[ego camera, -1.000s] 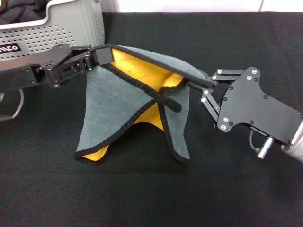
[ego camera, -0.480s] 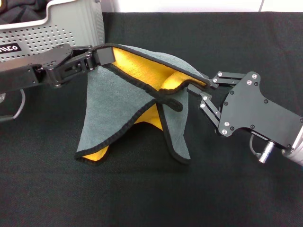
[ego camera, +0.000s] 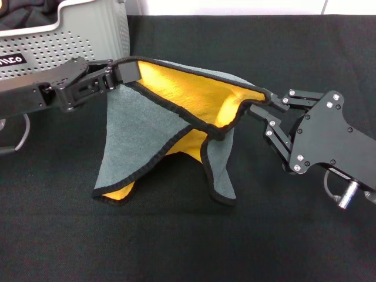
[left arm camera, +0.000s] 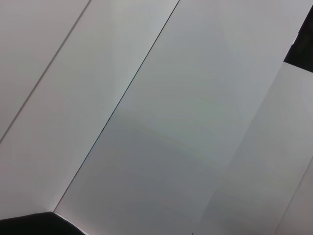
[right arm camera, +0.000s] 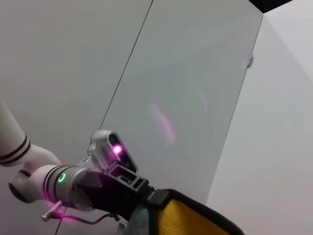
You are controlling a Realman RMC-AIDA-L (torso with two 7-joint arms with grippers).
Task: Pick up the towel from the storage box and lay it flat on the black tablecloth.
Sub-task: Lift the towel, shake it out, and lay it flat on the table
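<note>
The towel, grey-green outside and yellow-orange inside with black edging, hangs stretched between my two grippers above the black tablecloth. Its lower folds rest on the cloth. My left gripper is shut on the towel's upper left corner, next to the storage box. My right gripper is part open at the towel's right corner. In the right wrist view the towel's yellow corner shows beside the left arm's gripper. The left wrist view shows only white wall panels.
The light grey perforated storage box stands at the back left with a dark cloth inside it. The black tablecloth stretches wide in front of and to the right of the towel. A white wall runs behind the table.
My right gripper has moved to the right with the towel's corner, pulling the top edge straighter and opening the yellow face. The left gripper has held its place.
</note>
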